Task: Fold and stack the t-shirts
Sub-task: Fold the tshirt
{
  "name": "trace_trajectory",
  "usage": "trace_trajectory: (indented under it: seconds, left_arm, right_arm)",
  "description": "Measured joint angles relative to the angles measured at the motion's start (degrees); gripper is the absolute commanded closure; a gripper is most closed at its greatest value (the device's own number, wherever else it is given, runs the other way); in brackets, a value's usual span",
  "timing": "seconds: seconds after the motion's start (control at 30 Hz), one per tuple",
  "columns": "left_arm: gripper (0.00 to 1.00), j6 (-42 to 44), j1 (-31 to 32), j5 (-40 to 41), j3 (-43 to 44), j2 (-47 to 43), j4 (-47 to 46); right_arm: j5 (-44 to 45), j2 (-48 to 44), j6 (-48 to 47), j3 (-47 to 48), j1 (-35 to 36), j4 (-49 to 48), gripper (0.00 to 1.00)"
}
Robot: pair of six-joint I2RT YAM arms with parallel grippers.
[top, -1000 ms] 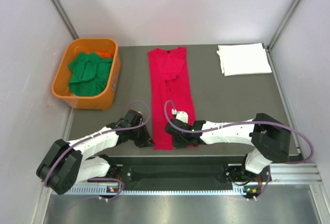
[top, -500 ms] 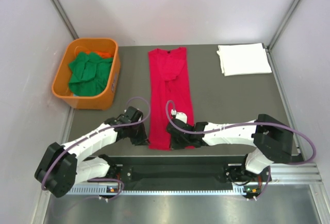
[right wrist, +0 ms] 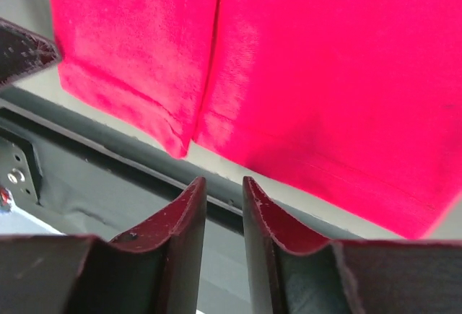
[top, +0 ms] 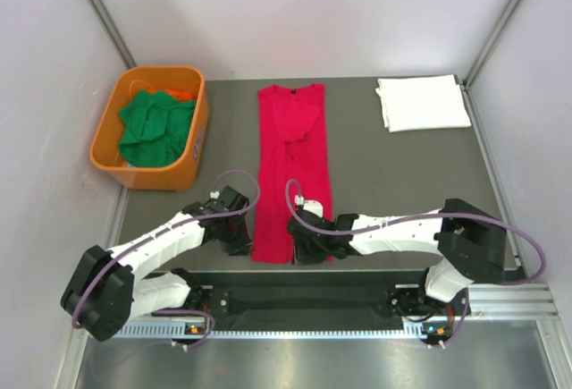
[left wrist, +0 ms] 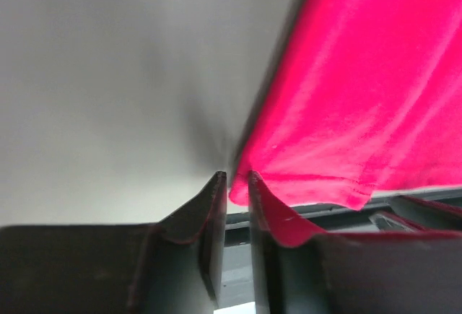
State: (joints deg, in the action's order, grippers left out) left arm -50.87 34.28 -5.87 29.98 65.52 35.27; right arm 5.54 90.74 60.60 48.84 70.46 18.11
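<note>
1. Red shirt (top: pixel 290 165): folded lengthwise into a long narrow strip, flat on the tabletop (top: pixel 393 183) at frame centre. Collar end points to the top, hem sits at the tabletop's bottom edge, and the strip leans a bit toward lower left
2. L pincer (left wrist: pixel 233 179): low at the hem's left corner, jaws a little apart w/ nothing between them. The cloth corner sits just past the tips, not gripped
3. R pincer (right wrist: pixel 224 182): low by the middle of the hem, jaws also a little apart & empty. The hem lies just beyond the tips, roughly in line w/ the seam where two folded layers meet
4. White shirt (top: pixel 423 103): folded into a neat rectangle, upper right of the tabletop, well apart from the red one
5. Green shirts (top: pixel 154 130): bunched up inside the orange tub (top: pixel 159 177), upper left of the frame
6. Both arms reach in from the bottom of the frame, one to the left corner of the hem, one to its middle
</note>
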Motion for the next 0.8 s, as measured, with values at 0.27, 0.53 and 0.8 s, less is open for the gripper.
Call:
trace_trajectory:
  seconds: [0.27, 0.53, 0.8]
  left_arm:
    - [0.73, -0.2, 0.0, 3.3, 6.6, -4.2, 3.8]
    - [0.87, -1.9, 1.3, -4.6, 4.5, -6.8, -7.9]
    - [0.86, -5.4, 3.7, -8.2, -2.9, -6.3, -17.5]
  right_arm:
    - [-3.3, -3.1, -13.1, 5.0, -14.5, 2.0, 0.74]
    - [-11.8, 5.1, -26.2, 21.8, -31.7, -3.6, 0.77]
    - [-16.2, 21.8, -33.7, 35.1, -34.5, -5.0, 0.75]
